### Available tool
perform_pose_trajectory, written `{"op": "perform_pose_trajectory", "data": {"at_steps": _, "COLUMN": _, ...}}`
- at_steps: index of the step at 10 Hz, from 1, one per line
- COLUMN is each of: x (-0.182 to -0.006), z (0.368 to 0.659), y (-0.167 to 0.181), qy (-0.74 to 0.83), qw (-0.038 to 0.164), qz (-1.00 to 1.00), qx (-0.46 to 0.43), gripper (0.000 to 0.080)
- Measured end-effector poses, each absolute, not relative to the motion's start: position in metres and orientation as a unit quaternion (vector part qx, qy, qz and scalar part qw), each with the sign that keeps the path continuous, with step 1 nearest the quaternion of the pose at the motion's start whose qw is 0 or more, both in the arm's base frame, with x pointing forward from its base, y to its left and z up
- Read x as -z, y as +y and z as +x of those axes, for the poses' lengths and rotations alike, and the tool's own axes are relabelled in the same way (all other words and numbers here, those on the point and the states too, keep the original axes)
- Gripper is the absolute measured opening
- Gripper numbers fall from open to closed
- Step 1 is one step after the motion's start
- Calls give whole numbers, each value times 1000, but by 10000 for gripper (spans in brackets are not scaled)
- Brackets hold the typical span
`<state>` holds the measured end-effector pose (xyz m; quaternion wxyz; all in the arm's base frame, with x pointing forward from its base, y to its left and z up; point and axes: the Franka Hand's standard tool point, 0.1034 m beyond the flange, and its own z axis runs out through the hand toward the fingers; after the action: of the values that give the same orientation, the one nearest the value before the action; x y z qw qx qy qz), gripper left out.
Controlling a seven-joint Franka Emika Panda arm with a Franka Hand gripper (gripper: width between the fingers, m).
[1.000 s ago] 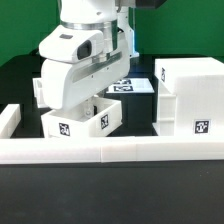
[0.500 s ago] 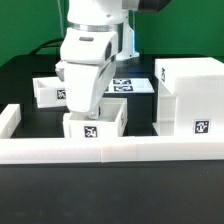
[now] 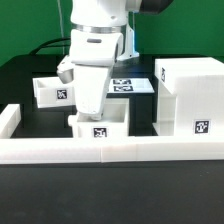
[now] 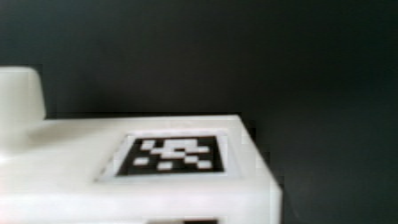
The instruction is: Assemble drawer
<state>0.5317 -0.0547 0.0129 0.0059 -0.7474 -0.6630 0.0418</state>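
The drawer's tall white casing [image 3: 190, 95] stands at the exterior view's right, with a tag on its front. One shallow tray [image 3: 100, 128] sits in front of the centre, just behind the rail, its tag facing the camera. My gripper [image 3: 93, 113] reaches down into it and is shut on its wall. The second tray [image 3: 53, 93] lies behind it at the exterior view's left. The wrist view shows the held tray's tagged wall [image 4: 173, 155] very close; my fingers do not show there.
A long low white border rail [image 3: 110, 152] runs across the front, with a short return at the exterior view's left [image 3: 8, 120]. The marker board [image 3: 128, 85] lies flat behind the arm. The table is black.
The held tray has turned from a slanted pose to square with the rail and has shifted toward the exterior view's right, toward the casing. The arm moved with it.
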Motion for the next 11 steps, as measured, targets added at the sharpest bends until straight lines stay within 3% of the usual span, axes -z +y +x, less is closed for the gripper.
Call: {"op": "perform_pose_trajectory", "data": {"at_steps": 11, "x": -11, "z": 542, "y": -31, "qy": -700, "qw": -6, "qz": -713, "qx": -35, "gripper": 41}}
